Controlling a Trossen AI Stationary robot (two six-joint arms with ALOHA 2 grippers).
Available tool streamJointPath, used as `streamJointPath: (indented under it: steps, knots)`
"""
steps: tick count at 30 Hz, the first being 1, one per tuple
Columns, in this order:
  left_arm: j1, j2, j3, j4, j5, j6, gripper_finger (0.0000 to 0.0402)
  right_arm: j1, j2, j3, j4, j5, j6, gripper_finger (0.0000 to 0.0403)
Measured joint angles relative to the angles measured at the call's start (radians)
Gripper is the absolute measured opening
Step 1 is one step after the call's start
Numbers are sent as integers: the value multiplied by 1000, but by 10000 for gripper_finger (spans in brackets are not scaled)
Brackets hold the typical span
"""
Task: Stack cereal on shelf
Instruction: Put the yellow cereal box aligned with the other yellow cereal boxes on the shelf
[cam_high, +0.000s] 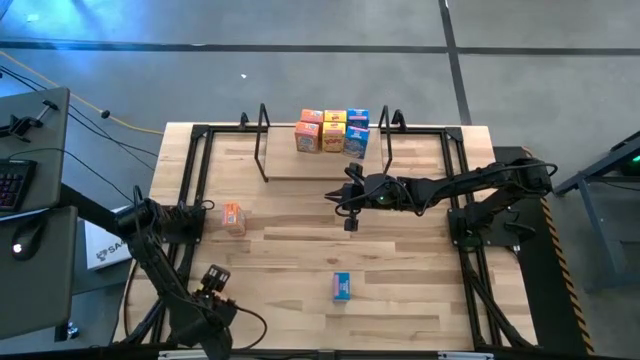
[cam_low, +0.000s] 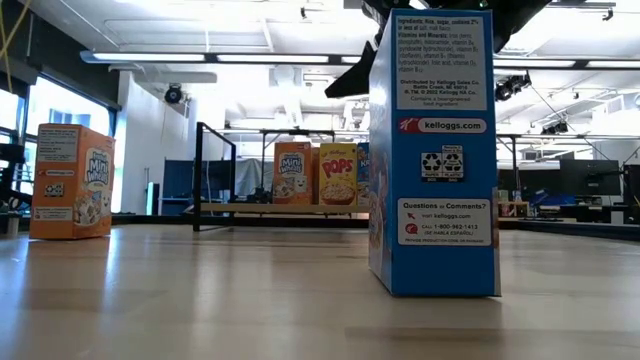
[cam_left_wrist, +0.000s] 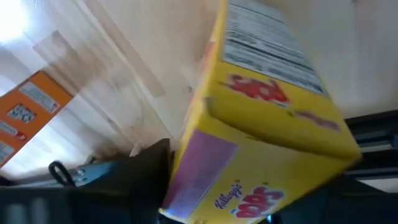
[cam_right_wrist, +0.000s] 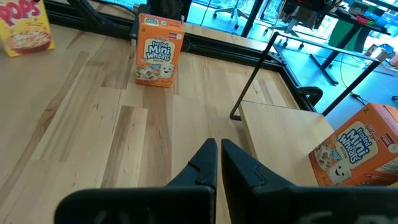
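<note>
— Over at the desk's (cam_high: 300, 250) near left corner, how is the left arm posed?

— It reaches from its base along the left edge toward the front, elbow bent. The left tool (cam_high: 214, 278) hangs low there. Its wrist camera is filled by a yellow Pops box (cam_left_wrist: 267, 124), tilted across the view, with a dark finger on either side.

— Gripping it?

— I cannot tell; the fingers flank the box, but contact is hidden.

— And the right arm?

— Stretched flat from the right side to the middle of the desk. The right tool (cam_high: 351, 220) hangs just in front of the shelf (cam_high: 310, 168), fingers pressed together on nothing.

— Where is the cereal?

— A cluster of orange, yellow and blue cereal boxes (cam_high: 333, 131) stands at the back of the shelf board, between the black wire frames. An orange Mini-Wheats box (cam_high: 232, 217) stands upright on the desk's left part, well apart from the shelf. A blue box (cam_high: 341, 287) stands upright near the front middle, looming large before the low camera.

— Surface and room?

— Pale wooden planks in a black frame, on a grey floor. A keyboard (cam_high: 10, 185) lies on a side table at the left. Beyond are ceiling strip lights and windows.
</note>
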Motion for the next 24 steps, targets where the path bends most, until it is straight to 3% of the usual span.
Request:
streamJointPath:
  steps: [6,10,17,22,24]
  knots:
    - [2,0,4,-7,8,0,155,0,0,0,0,-3,0,0]
    - [27,-12,4,-17,-8,-9,121,0,0,0,-1,-9,-5,0]
    - [135,-135,4,-31,-129,-57,119,0,-57,0,-59,-25,-8,0]
    - [307,-233,5,18,-267,-31,120,0,-133,0,-146,-37,-26,0]
    - [404,-257,5,75,-278,18,119,-4,-152,0,-188,-34,-28,0]
